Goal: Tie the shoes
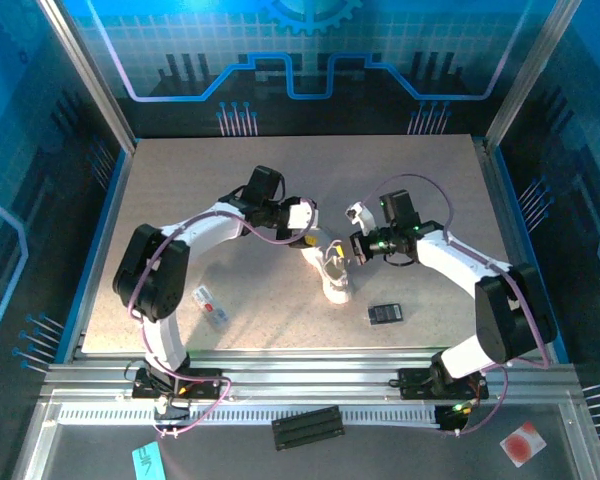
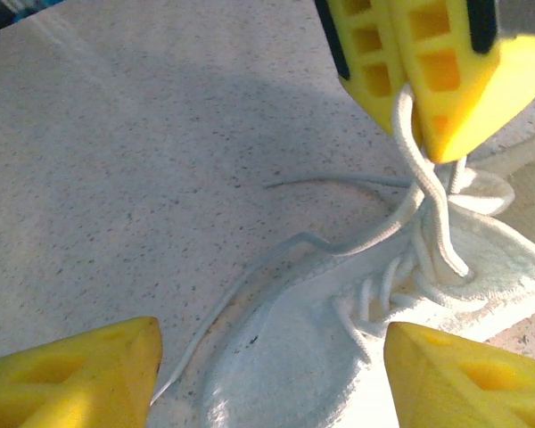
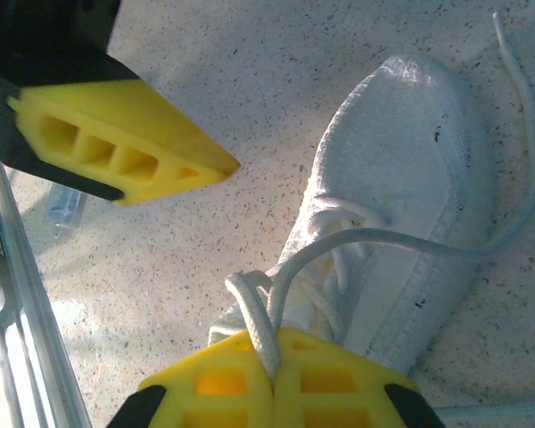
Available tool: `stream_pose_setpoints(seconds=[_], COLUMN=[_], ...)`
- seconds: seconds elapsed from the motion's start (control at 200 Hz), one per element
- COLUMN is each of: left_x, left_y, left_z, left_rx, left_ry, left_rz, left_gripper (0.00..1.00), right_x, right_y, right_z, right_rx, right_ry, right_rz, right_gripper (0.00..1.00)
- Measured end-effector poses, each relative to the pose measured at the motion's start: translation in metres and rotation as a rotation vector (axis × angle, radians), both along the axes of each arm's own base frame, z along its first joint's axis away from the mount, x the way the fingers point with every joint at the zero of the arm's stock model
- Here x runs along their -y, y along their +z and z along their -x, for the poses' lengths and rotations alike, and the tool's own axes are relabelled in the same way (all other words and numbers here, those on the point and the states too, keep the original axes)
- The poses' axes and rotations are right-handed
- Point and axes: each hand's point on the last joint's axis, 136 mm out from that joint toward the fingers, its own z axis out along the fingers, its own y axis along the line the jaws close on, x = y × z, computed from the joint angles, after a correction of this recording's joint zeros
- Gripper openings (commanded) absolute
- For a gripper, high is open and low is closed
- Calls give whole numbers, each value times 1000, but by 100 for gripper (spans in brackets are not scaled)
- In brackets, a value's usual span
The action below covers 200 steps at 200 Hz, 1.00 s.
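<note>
The small white sneaker (image 1: 336, 276) lies mid-table, toe towards the far side. In the right wrist view my right gripper (image 3: 274, 374) is shut on a doubled loop of white lace (image 3: 254, 312) lifted just above the sneaker's (image 3: 401, 196) eyelets. From the left wrist view those same shut yellow fingers (image 2: 428, 71) hold the crossed laces (image 2: 423, 187) up. My left gripper (image 2: 272, 357) is open wide, straddling the sneaker's toe (image 2: 312, 366) with nothing between its fingers. One loose lace (image 2: 250, 285) trails over the table. In the top view the left gripper (image 1: 308, 232) and right gripper (image 1: 357, 250) flank the shoe.
A small flat black rectangle (image 1: 385, 314) lies right of the shoe, and a small white tag (image 1: 210, 305) lies front left. The aluminium front rail (image 1: 310, 385) borders the table; a black bar (image 1: 305, 428) rests below it. Blue walls close the sides.
</note>
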Motion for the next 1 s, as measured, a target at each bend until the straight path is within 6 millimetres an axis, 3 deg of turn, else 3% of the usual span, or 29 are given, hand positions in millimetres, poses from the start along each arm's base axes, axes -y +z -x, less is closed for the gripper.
stream_pose_setpoints(seconds=[0.295, 0.47, 0.565, 0.771, 1.001], left_x=[29, 45, 50, 47, 25], left_y=[-20, -19, -20, -26, -27], left_z=[26, 26, 25, 24, 11], left_rx=[-27, -17, -15, -16, -5], left_ry=[-135, -162, -172, -174, -129], left_rz=[-43, -38, -40, -65, -100], left_gripper=[61, 47, 48, 60, 59], right_x=[1, 1, 1, 4, 8], right_y=[-1, 3, 4, 3, 4], right_z=[2, 2, 2, 0, -1], right_rx=[39, 64, 78, 90, 118], right_ry=[-3, -4, -5, -23, -42], right_rz=[-12, -23, -29, -11, 13], right_gripper=[0, 0, 0, 0, 0])
